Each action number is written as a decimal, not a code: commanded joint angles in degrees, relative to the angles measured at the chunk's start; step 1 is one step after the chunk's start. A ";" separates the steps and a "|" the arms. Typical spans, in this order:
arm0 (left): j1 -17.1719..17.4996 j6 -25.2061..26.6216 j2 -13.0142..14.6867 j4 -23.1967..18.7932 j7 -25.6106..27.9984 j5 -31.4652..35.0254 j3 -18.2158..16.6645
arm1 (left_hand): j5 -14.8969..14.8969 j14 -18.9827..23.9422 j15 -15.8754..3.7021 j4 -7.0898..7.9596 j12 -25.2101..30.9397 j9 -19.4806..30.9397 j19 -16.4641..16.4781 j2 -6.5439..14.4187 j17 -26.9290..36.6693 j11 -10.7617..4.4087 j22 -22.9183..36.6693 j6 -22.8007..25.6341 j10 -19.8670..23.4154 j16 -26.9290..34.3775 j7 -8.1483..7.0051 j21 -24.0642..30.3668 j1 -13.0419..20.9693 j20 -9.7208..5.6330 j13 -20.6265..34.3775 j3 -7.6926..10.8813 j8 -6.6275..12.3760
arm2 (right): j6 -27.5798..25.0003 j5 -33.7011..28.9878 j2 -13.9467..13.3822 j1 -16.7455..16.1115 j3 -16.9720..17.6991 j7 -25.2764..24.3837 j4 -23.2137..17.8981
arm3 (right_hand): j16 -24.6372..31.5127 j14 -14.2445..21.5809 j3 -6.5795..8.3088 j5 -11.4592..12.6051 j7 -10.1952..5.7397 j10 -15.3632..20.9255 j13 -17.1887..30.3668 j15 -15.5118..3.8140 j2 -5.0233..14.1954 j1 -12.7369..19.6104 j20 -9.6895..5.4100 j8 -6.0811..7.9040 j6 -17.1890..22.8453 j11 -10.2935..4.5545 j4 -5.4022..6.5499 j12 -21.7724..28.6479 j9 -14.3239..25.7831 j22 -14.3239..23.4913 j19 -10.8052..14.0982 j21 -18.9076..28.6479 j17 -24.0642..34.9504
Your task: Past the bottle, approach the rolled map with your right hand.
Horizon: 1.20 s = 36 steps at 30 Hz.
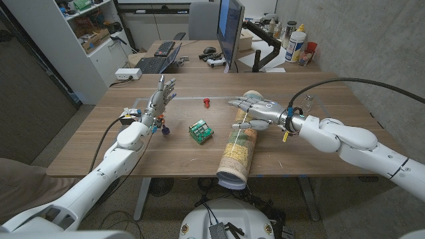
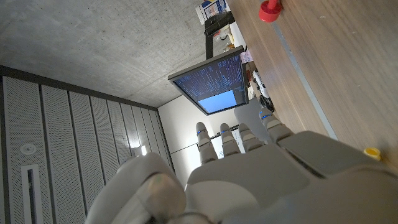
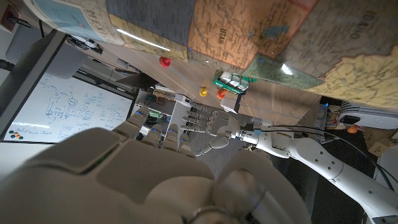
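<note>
On the wooden bench (image 1: 99,143), toward its near right part, you have the rolled map (image 1: 239,151) lying on its side, one end running out over the near edge and the other end pointing away from you. Your right robot hand (image 1: 255,111) sits over the far end of that roll, fingers stretched out and apart toward the bench's middle, grasping nothing. From the head view you cannot tell whether the palm touches the paper or hangs just above it. Seen from the right wrist, the map's printed surface (image 3: 298,43) lies close in front of the knuckles of the same robot hand (image 3: 155,180).

Your left robot hand (image 1: 159,98) is raised on the left side of the bench, palm upright, fingers spread and pointing away from you, released and holding nothing. The right wrist camera catches it (image 3: 199,124) too, beyond the map, fingers apart.

Between your two robot hands lies a small green block (image 1: 200,131), just left of the roll and apart from it. A small red piece (image 1: 206,101) stands farther back near the bench's middle; it also shows in the left wrist view (image 2: 270,9). Some small coloured pieces (image 1: 160,129) sit beside your left wrist.

Behind the bench a monitor (image 1: 230,30) stands on a second desk with a keyboard (image 1: 164,48), and a spray bottle (image 1: 296,43) stands at the far right.
</note>
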 commanded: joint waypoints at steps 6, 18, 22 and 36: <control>-0.16 0.39 -0.05 0.02 0.42 0.40 0.27 | -0.17 0.00 -1.34 0.18 -0.13 0.34 0.15 -0.19 0.14 -0.10 0.08 0.54 -0.09 0.19 0.21 0.12 0.50 -3.29 0.11 -0.36 -0.10 | 1.28 1.09 0.72 0.85 -1.54 1.18 1.65 | 0.24 -0.13 -0.59 0.41 0.16 0.20 0.29 -1.60 -0.22 -2.04 0.44 0.30 0.73 -0.13 1.21 0.34 0.28 0.19 -0.51 -0.09 0.27; 0.28 0.56 0.05 -0.52 1.53 0.79 0.11 | -0.21 0.11 -1.04 0.22 -0.13 0.34 0.07 -0.32 0.14 -0.11 0.06 0.79 -0.04 0.21 0.26 0.07 0.37 -2.72 0.11 -0.44 -0.06 | 2.77 2.07 0.30 2.00 -2.12 3.51 1.80 | -0.02 -1.19 -2.67 0.44 -0.36 -0.64 0.28 -0.48 -2.26 -5.31 1.93 0.46 2.31 0.24 2.92 -0.01 0.28 0.18 -1.63 -0.38 0.29; 0.57 0.67 0.11 -0.74 1.68 0.72 0.07 | -0.22 0.09 -1.02 0.24 -0.12 0.34 0.05 -0.34 0.14 -0.06 0.06 0.84 -0.02 0.19 0.23 0.07 0.34 -2.66 0.11 -0.45 -0.06 | 2.86 1.86 0.05 2.17 -1.96 3.94 1.67 | -0.13 -1.66 -3.11 0.50 -0.23 -1.10 0.27 -0.16 -2.98 -5.45 1.88 0.35 2.39 0.57 3.00 -0.18 0.24 0.17 -1.64 -0.32 0.26; 1.69 0.86 0.43 -1.61 2.58 0.70 -0.28 | -0.25 0.10 -0.95 0.28 -0.12 0.34 0.10 -0.42 0.14 -0.05 0.05 0.94 0.02 0.19 0.19 0.08 0.24 -2.63 0.11 -0.49 -0.08 | 5.35 1.82 0.47 3.40 -2.49 4.59 2.63 | -0.08 -2.23 -3.89 0.84 -0.12 -2.49 0.25 -0.37 -4.18 -5.70 1.26 -1.10 -1.08 0.47 3.36 -0.61 0.22 0.14 -1.73 -0.23 0.21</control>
